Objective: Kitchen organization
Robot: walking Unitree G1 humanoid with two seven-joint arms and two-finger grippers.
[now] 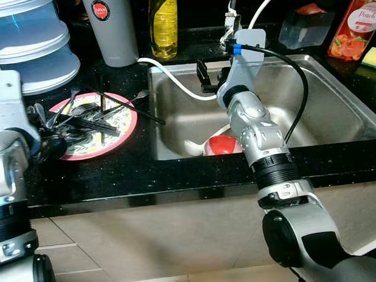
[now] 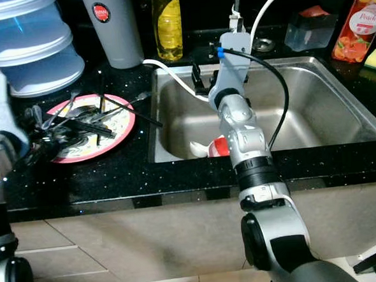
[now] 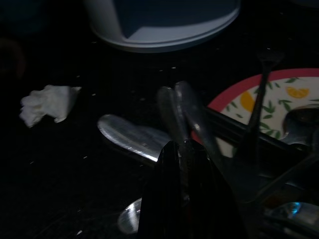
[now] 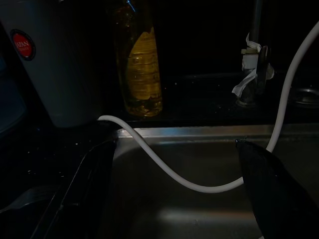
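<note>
Little looks sorted yet. Taking the sink (image 1: 339, 100) as landmark: a red bowl (image 1: 223, 144) sits in its basin, and a plate (image 1: 120, 129) heaped with cutlery (image 1: 87, 118) lies on the counter just left of it. The right gripper (image 1: 204, 76) hangs spread and empty over the basin's back left; the left gripper (image 3: 184, 164) is pinched on a spoon (image 3: 172, 117) at the plate's left edge.

Beyond the right claw (image 1: 204, 76), a white hose (image 1: 178, 81) crosses the steel sink (image 1: 339, 106); open basin lies below it.
</note>
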